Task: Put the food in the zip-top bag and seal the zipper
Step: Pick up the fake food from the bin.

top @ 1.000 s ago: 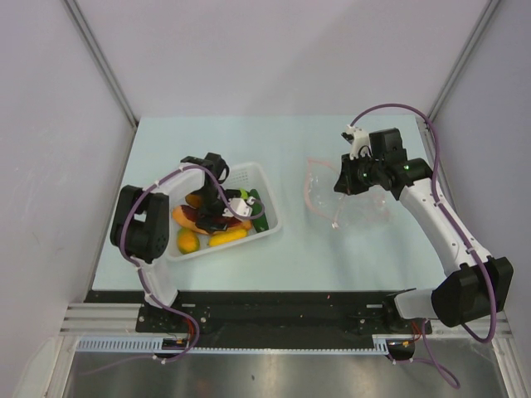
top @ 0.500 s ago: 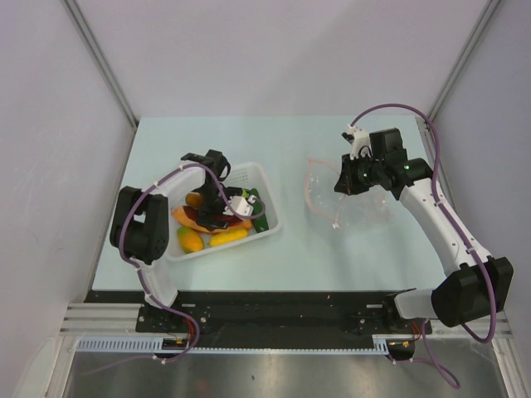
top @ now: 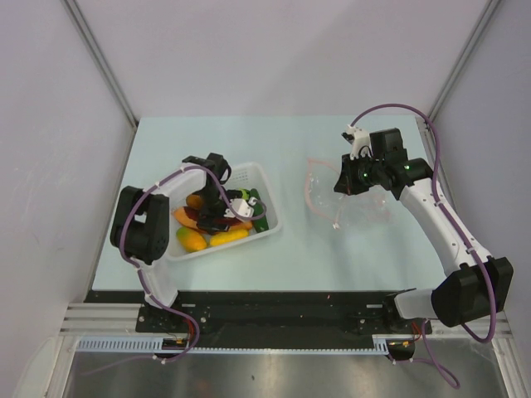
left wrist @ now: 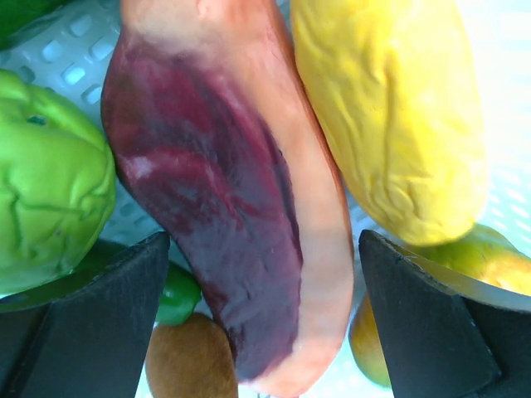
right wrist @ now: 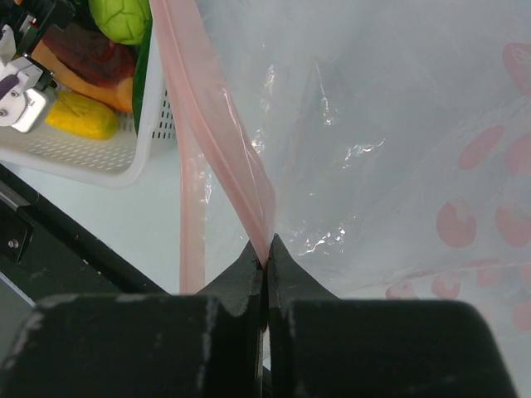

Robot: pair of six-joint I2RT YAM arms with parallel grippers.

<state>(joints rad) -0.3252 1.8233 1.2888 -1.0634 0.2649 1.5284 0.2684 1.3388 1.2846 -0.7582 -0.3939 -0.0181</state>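
The food lies in a white slotted basket [top: 267, 189] at the left. My left gripper [top: 217, 215] is down among it, open. In the left wrist view its fingers [left wrist: 99, 323] straddle the reddish-brown piece [left wrist: 224, 207] without pressing on it. A yellow fruit [left wrist: 390, 116] lies to the right of that piece and a lime-green ball [left wrist: 50, 182] to its left. The clear zip-top bag [top: 336, 206] is on the table at the right. My right gripper [right wrist: 265, 255] is shut on its pink zipper [right wrist: 222, 124] and holds that edge up.
A brown fruit [left wrist: 191, 365] and a green pepper [left wrist: 178, 294] lie under the left finger. The basket's corner [right wrist: 83, 153] shows in the right wrist view, close to the bag's mouth. Grey walls enclose the table on three sides.
My left gripper has shifted slightly within the basket over the food. The right arm and the bag have not moved.
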